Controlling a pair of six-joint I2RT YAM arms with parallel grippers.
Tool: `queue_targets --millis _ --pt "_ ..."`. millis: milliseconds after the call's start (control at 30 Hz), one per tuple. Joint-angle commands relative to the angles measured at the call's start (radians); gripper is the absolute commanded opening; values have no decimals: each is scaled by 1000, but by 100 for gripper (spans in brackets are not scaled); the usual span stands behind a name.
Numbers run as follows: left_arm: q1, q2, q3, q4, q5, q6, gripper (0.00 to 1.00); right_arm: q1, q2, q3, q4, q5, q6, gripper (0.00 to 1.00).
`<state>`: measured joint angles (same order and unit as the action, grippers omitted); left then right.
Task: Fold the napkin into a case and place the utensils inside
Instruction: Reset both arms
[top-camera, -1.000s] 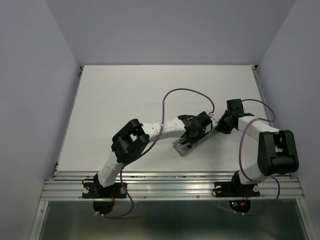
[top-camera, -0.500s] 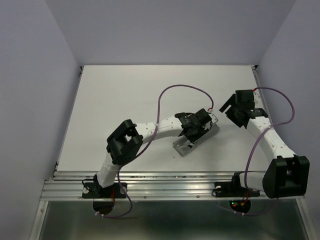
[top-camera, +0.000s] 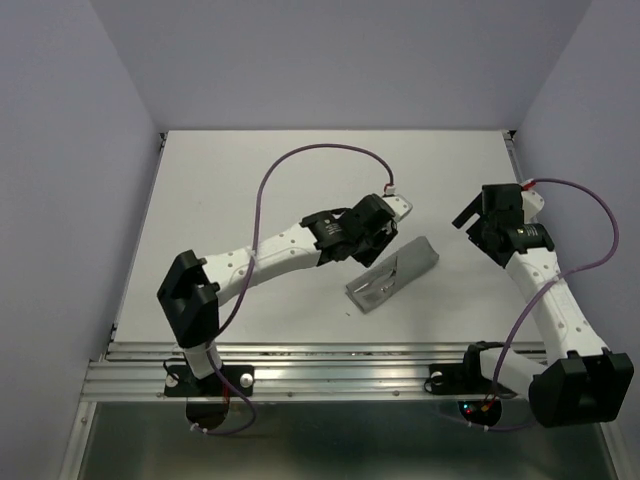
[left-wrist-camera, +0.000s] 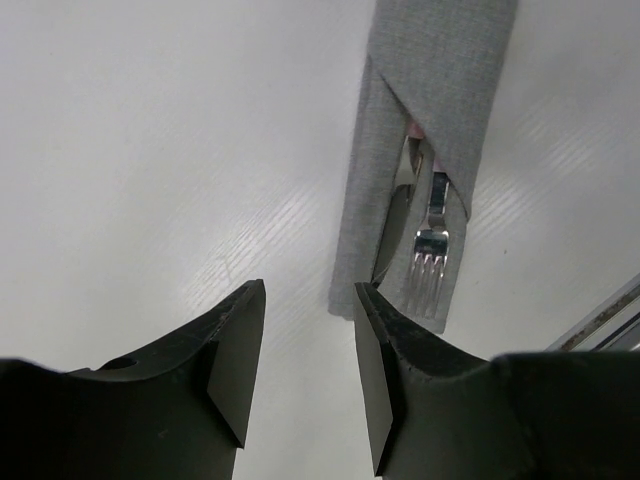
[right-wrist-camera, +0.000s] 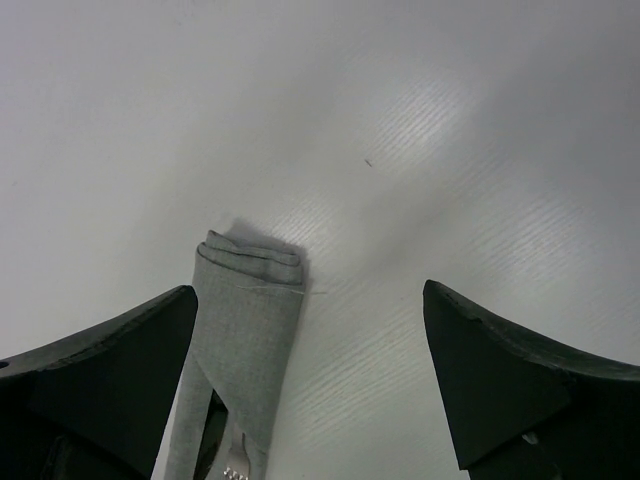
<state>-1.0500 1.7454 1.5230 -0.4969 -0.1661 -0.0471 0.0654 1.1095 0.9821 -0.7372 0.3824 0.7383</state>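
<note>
Black left gripper (top-camera: 368, 240): you see its fingers (left-wrist-camera: 235, 350) parted with only bare table between them. It grips nothing and hangs above the surface.
Left gripper's place: on the top view it sits just at 11 o'clock of the case (top-camera: 393, 275), apart from the cloth.
Left wrist view: the case (left-wrist-camera: 440, 80) lies at 1 o'clock ahead of the left gripper (left-wrist-camera: 307, 300), clear of both fingers.
Right gripper (top-camera: 468, 216): your right wrist view shows the right gripper (right-wrist-camera: 308, 300) spread wide, with nothing between its fingers (right-wrist-camera: 500, 380). It also hangs in the air.
Right gripper's place: at 2 o'clock of the case on the top view, well apart from it.
Case: grey cloth folded into a long, narrow, flat pouch (right-wrist-camera: 250, 300) lying on the table (top-camera: 250, 180). Its length runs from 8 o'clock to 2 o'clock on the top view, right of centre.
Fork (left-wrist-camera: 428, 260): tucked under the diagonal fold, with its silver tines showing at the 8 o'clock end and resting on the lower layer of cloth.
Knife (left-wrist-camera: 392, 230): just beside the fork at its 9 o'clock, blade partly showing. A sliver of pink handle peeks out under the fold.
Arms: both reach in from the 6 o'clock edge, each trailing a purple cable (top-camera: 300, 160).
Rail (top-camera: 340, 365): aluminium, along the near edge, carrying both bases.
</note>
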Motion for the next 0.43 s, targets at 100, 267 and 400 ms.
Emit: queue_targets --millis 100,267,400 --pt "77 -276 -147 30 -38 -134 52 1 -131 4 -83 102 9 100" --pt "194 -438 -222 83 -50 -243 52 1 -201 -14 -109 125 19 100" --pt "289 -543 -257 126 -17 -290 52 1 -256 -40 -113 144 35 100"
